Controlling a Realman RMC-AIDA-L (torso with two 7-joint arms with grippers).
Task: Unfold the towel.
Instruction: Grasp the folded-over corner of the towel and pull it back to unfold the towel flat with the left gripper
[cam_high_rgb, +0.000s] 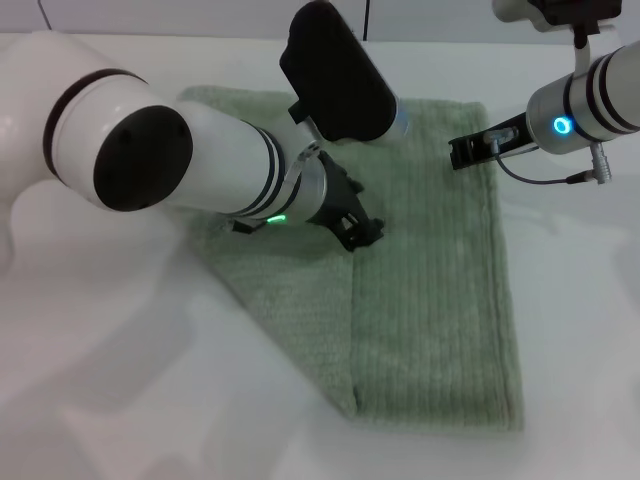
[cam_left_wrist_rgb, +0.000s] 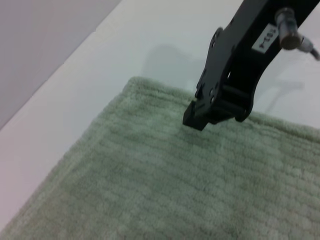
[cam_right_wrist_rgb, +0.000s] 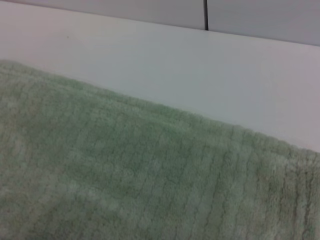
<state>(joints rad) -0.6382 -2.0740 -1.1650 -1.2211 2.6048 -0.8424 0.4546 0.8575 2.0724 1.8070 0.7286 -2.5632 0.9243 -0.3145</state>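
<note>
**Both grippers over the folded towel**

The towel (cam_high_rgb: 430, 300) lay on the white table (cam_high_rgb: 120, 380), a diagonal fold along its left side. The left gripper (cam_high_rgb: 358, 232) hovered at the flap's edge; whether it was wide or narrow, I could not tell. The right gripper (cam_high_rgb: 468, 150) looked closed and empty near the far right corner. A clean unfold probably needed pinching only the top layer. The left wrist view and the head view both showed the right gripper's tip just above the cloth
</note>
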